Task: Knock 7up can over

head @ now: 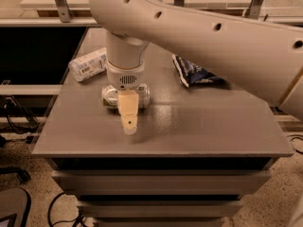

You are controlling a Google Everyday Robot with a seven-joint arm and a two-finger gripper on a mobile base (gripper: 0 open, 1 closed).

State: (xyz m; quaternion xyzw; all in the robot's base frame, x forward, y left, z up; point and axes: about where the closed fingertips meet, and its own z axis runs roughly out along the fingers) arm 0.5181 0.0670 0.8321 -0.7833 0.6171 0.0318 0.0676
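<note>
The 7up can (pixel 111 97) lies on its side on the grey table (pixel 203 126), left of centre, with its silver top facing left. Its middle is hidden behind my gripper. My gripper (pixel 128 119) hangs from the large white arm, directly in front of and over the can, pointing down toward the table's front edge. Whether it touches the can does not show.
A clear plastic bottle with a white label (pixel 88 64) lies on its side at the table's back left. A dark blue snack bag (pixel 195 72) lies at the back right. The white arm spans the upper right of the view.
</note>
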